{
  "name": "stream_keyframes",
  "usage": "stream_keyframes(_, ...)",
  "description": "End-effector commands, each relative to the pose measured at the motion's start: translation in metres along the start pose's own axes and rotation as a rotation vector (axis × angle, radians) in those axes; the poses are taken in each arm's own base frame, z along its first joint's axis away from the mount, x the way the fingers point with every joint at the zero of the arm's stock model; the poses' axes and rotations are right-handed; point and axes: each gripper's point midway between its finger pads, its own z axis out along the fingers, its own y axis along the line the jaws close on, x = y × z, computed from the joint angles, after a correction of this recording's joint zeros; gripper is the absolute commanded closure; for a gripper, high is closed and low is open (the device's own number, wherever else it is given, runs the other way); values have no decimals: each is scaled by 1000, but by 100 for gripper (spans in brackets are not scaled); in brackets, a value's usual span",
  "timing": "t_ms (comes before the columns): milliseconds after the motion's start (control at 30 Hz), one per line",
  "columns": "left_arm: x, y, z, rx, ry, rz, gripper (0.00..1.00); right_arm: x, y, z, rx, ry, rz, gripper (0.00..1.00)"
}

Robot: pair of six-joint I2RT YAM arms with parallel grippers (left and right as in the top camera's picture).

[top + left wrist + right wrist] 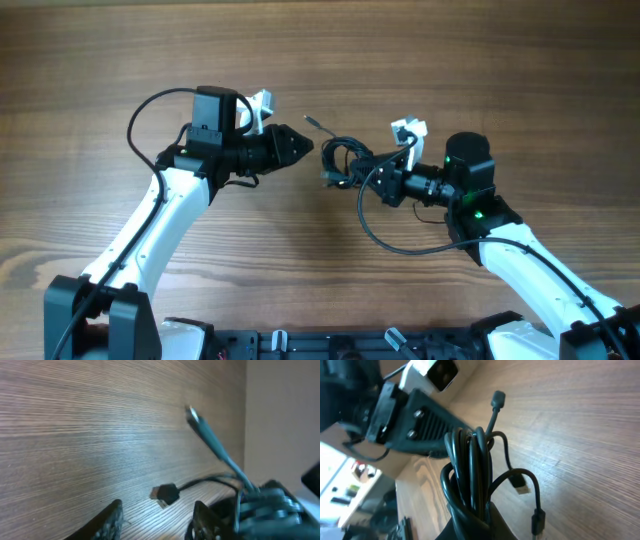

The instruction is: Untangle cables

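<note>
1. Wood-grain counter [480,60] carries both arms. The cables [345,165] sit near its middle, between the two claws, as a dark knotted bundle of thin black loops.
2. Seen from above, the right claw [374,178] meets the bundle's right side. In the right wrist view the cables [470,467] rise as a tight sheaf of loops out of the right claw [470,527] at the bottom edge. Its jaws are pressed together on the sheaf, pinching it.
3. From above, the left claw [305,147] points at the bundle from the left and is near it. Whether it touches any loop cannot be told from there.
4. In the left wrist view the left claw [159,510] stands spread. Its two dark fingers [107,522] are apart, bare counter shows between them, and nothing is held.
5. A flat plug [164,494] with a metal tip sits just beyond that gap, and its cord curves right toward the bundle. Whether it rests on the counter or hangs just above it is unclear.
6. A round plug [192,414] juts up and away from the bundle on a straight stretch of cord. From above it lies just up-left of the knot.
7. The right wrist view shows the flat plug [522,487] at the end of a loose loop beside the sheaf. A third plug [537,522] sits lower right, too blurred to describe.
</note>
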Motion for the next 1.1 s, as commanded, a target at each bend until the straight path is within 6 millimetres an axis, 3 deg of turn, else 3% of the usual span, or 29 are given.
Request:
stream_keyframes(0,3,-19,-6,86,22,83,53,-14,-21,0,116,-86,206,96)
stream_keyframes(200,7,-26,-7,123,50,-28,45,-21,-33,-3,164,-164,535,96)
stream_keyframes(267,6,-26,-7,124,50,-63,25,-18,-35,-3,165,-163,638,96)
stream_keyframes(333,7,-28,-7,125,54,-119,19,-15,-36,-3,167,-164,749,96)
stream_keyframes(467,10,-35,1,116,61,-198,12,-14,-34,-2,159,-166,808,96)
stream_keyframes(567,17,-35,13,46,49,-334,12,-10,-29,3,152,-149,808,96)
stream_keyframes(667,22,-43,27,8,19,-353,13,-5,-23,9,153,-144,853,96)
stream_keyframes(733,25,-49,35,-4,2,-343,19,-3,-18,14,150,-140,861,95)
stream_keyframes(833,24,-47,41,-53,-49,-363,46,3,-10,19,141,-119,851,96)
stream_keyframes(900,22,-45,41,-65,-65,-364,56,4,-7,21,136,-110,849,96)
stream_keyframes(1033,19,-42,40,-77,-83,-365,94,5,-7,21,136,-109,848,92)
stream_keyframes(1067,18,-40,39,-83,-92,-365,96,5,-7,21,137,-109,846,89)
